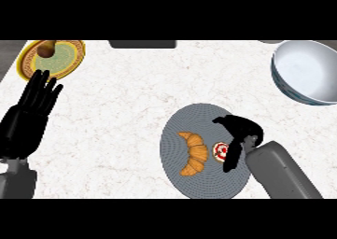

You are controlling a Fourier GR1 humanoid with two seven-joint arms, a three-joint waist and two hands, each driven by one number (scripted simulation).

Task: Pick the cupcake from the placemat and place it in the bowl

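A small cupcake [220, 151] with white frosting and red bits sits on the round grey placemat [191, 116], right of a croissant [193, 152]. My right hand [240, 133] hovers directly over the mat's right side, its fingers pointing down beside the cupcake and partly covering it; whether they touch it I cannot tell. The large white and blue bowl [310, 70] stands at the far right, holding nothing. My left hand [26, 116] rests open at the left edge, fingers up.
A yellow plate [67, 63] with a green centre and a brown item on it sits at the far left corner. A dark object [143, 44] lies at the counter's far edge.
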